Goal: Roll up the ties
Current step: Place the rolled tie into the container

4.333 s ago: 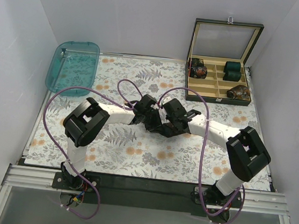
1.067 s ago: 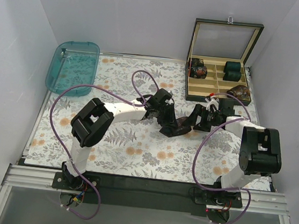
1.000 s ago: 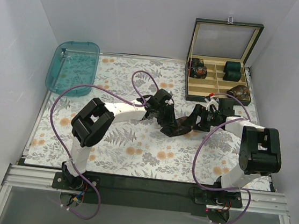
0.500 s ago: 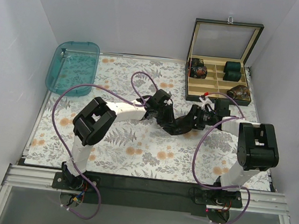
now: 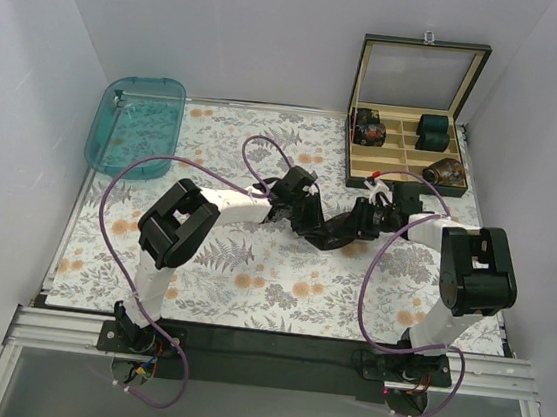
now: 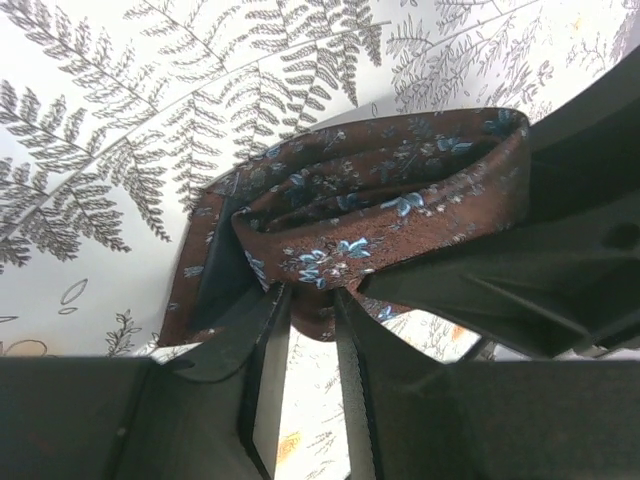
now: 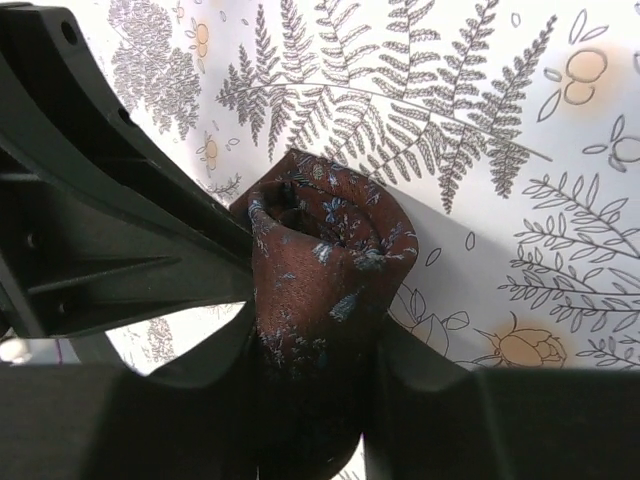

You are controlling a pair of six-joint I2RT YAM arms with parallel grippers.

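The tie is a small dark brown coil with pale blue flowers, held just above the floral mat between both grippers. My left gripper pinches one fabric edge of the tie between nearly closed fingers. From the other side, my right gripper is shut around the body of the coil, one finger pressing on each side. The black shape at the left of the right wrist view is the left gripper's body.
An open dark green box stands at the back right, with rolled bundles in its compartments: a dark floral one, a teal one and a brown one. A teal plastic tray lies at the back left.
My right gripper has moved left onto the coil and closed around it. The left gripper has kept its pinch and shifted only slightly.
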